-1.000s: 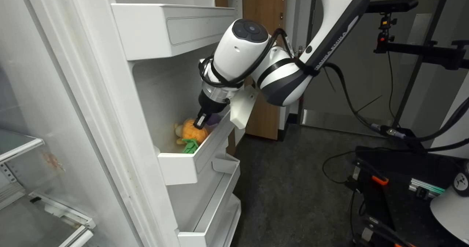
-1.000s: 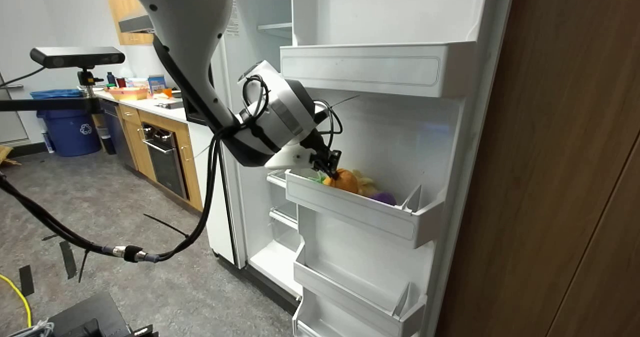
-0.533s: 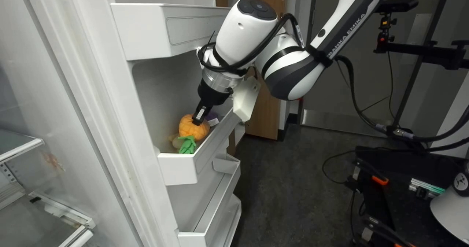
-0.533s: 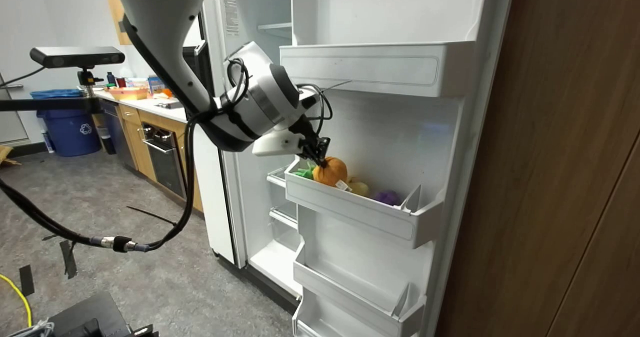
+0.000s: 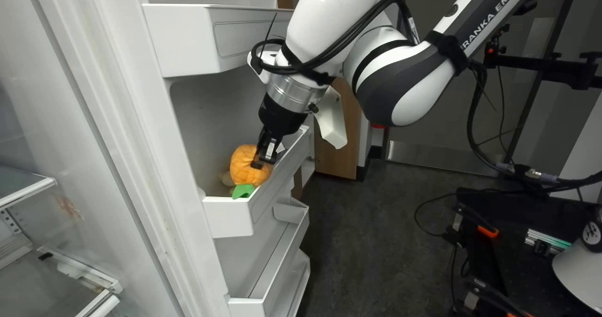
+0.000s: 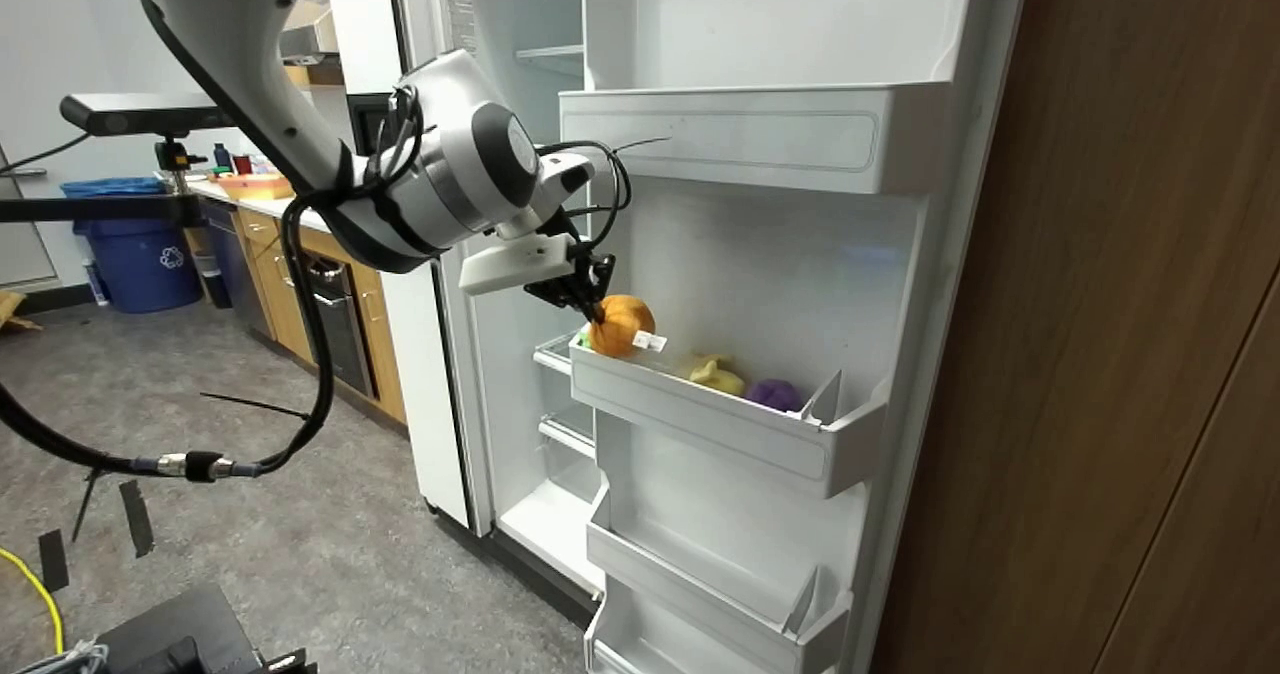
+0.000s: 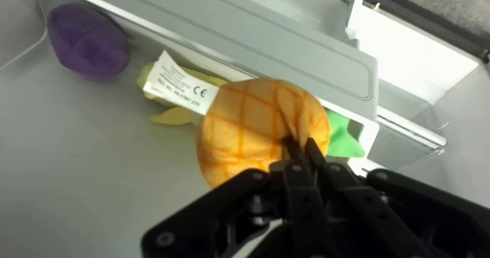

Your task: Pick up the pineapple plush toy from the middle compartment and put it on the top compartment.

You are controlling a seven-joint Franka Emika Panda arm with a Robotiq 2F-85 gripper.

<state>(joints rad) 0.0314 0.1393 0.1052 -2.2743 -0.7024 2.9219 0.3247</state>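
In an exterior view, the top bin [image 6: 720, 139] bars the upper middle of the frame, above the pineapple toy [image 6: 624, 317]; right of centre, open space reaches down to the yellow toy [image 6: 718, 378] and purple toy [image 6: 775, 394] in the middle bin [image 6: 700, 416].

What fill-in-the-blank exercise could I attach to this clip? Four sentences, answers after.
The gripper pinches the pineapple plush toy, whose leafy tuft is coloured ____.
In the wrist view, the half-hidden toy behind the white tag is coloured ____.
There, the farthest toy from the gripper is coloured ____.
Counting the top compartment as first, the bin holding those two toys is the ____.

Missing words: green; yellow; purple; second.
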